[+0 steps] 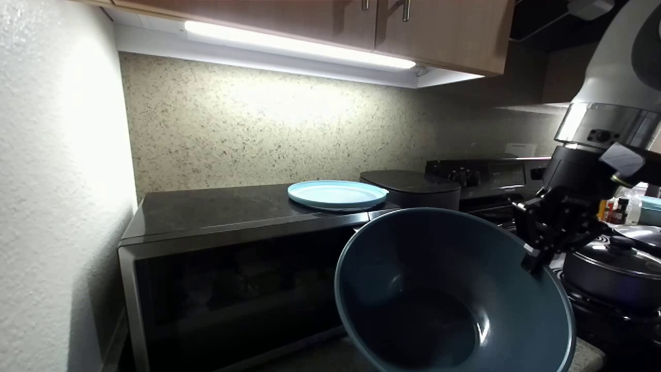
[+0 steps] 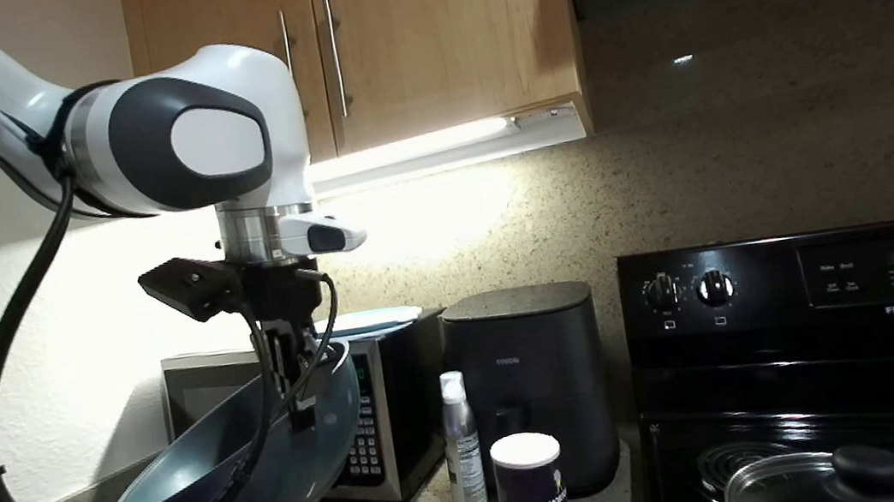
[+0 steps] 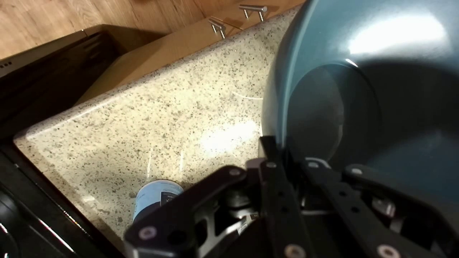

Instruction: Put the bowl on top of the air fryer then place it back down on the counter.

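The bowl (image 1: 449, 289), hanging tilted over the table (image 3: 161, 118) in front of the microwave (image 1: 242, 279) with the tool (image 3: 280, 146) clamped on its rim, looks stiff, smooth and probably light, yet may swivel, so its thin rim wants a firm, deep pinch.

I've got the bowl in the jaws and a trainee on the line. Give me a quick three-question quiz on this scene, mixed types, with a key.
1. Fill in: the jaws grip the bowl by its ____.
2. Open question: what light-blue thing lies on top of the microwave?
3. True or false: the bowl is resting on the air fryer.

Key:
1. rim
2. plate
3. false; the jaws hold it, tilted, in front of the microwave
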Motion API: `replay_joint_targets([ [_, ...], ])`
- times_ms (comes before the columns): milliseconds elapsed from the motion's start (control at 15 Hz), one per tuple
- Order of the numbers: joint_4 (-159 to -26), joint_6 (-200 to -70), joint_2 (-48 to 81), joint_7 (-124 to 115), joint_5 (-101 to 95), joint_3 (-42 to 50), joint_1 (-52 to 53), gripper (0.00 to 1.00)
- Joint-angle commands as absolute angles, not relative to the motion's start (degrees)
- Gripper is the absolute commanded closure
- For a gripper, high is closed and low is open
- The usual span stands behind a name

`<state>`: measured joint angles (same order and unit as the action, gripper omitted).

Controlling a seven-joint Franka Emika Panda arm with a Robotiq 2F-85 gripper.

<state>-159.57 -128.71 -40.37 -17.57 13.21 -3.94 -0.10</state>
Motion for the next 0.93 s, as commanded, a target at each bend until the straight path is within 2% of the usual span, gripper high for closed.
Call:
replay_joint_targets([
  [0, -159.5, -128.5, -40.4, -17.5, 13.3, -4.0, -0.2, 0.91],
  [133, -159.5, -132.6, -43.8, -19.5, 12.6, -5.0, -1.7, 0.92],
  [533, -159.1, -125.4, -55.8, -20.4, 13.3, -1.9, -4.9, 0.92],
  [867, -158.8, -128.5, -60.4, -25.3, 13.6, -1.4, -11.0, 0.93],
])
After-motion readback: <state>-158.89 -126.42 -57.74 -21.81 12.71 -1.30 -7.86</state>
